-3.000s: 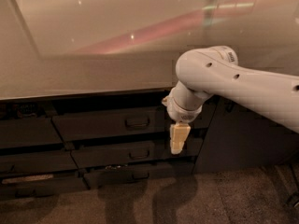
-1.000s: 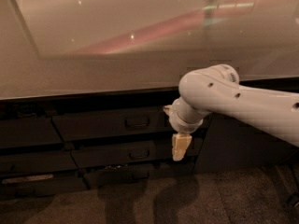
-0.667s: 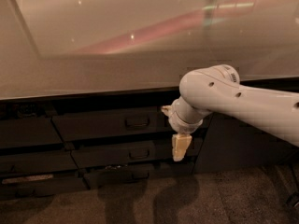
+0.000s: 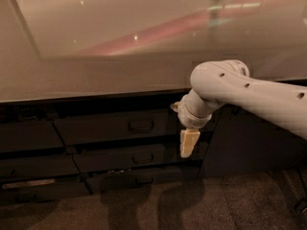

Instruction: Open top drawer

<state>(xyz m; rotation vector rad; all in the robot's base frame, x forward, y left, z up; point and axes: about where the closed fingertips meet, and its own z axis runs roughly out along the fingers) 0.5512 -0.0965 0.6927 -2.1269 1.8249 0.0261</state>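
The top drawer [image 4: 96, 127] is a wide dark front just under the countertop, and it sits flush with its neighbours. Its small dark loop handle [image 4: 141, 126] is at the centre of the front. My gripper [image 4: 188, 143] hangs pointing down from the white arm [image 4: 240, 92]. It is in front of the drawer's right end, to the right of the handle and slightly lower. It touches nothing that I can see.
A pale glossy countertop [image 4: 96, 75] overhangs the drawers. Slimmer dark drawer fronts [image 4: 120, 159] lie below the top drawer and more to the left [image 4: 29, 138]. A tall dark cabinet door [image 4: 249, 145] stands to the right behind the arm. A brown floor [image 4: 144, 210] lies below.
The arm's elbow has lowered and the gripper has shifted slightly to the right. The drawer front has not moved.
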